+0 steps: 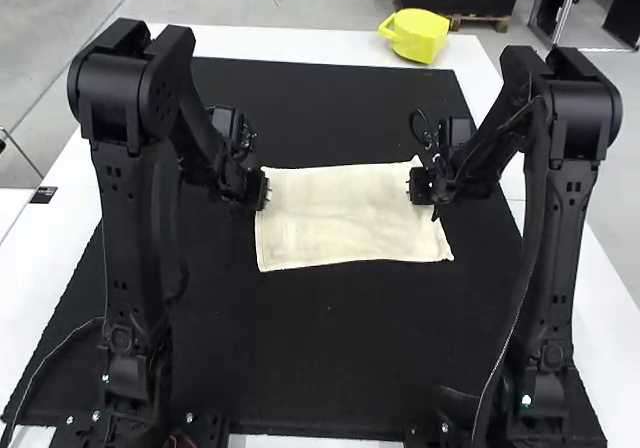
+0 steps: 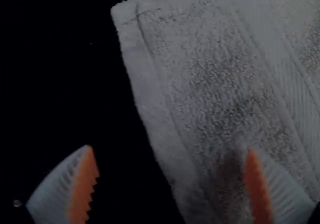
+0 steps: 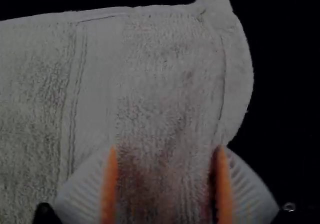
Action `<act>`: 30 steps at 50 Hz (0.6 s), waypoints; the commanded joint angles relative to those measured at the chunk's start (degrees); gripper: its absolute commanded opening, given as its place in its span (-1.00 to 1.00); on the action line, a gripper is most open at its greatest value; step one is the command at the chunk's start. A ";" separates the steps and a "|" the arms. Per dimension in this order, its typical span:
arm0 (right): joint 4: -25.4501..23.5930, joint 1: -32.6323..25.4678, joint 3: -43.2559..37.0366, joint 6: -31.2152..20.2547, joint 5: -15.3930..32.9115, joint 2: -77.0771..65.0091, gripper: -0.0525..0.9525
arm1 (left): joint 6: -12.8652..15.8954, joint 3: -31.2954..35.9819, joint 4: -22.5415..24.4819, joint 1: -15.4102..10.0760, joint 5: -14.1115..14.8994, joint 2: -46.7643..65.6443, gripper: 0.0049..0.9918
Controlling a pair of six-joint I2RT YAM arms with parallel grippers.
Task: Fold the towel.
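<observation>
Evidently towel (image 1: 345, 218) lies flat on the black mat (image 1: 330, 358) | my left tool (image 2: 169, 148) and right tool (image 3: 166, 147) both stand wide | likely soft, light, limp; I'd pinch it near the end corners.

- High view: from six o'clock, raised, farthest off, facing twelve o'clock and down.
- Left wrist view: close above the terry towel (image 1: 345, 223) at its nine o'clock edge, facing down; ten o'clock corner shared with the high view.
- Right wrist view: similarly close, facing down over the three o'clock edge; two o'clock corner shared likewise.
</observation>
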 commanded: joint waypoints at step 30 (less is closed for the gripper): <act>-1.49 -5.87 -0.40 -0.65 0.55 1.64 -0.94 | 2.60 -1.50 4.78 2.29 0.88 4.74 -0.96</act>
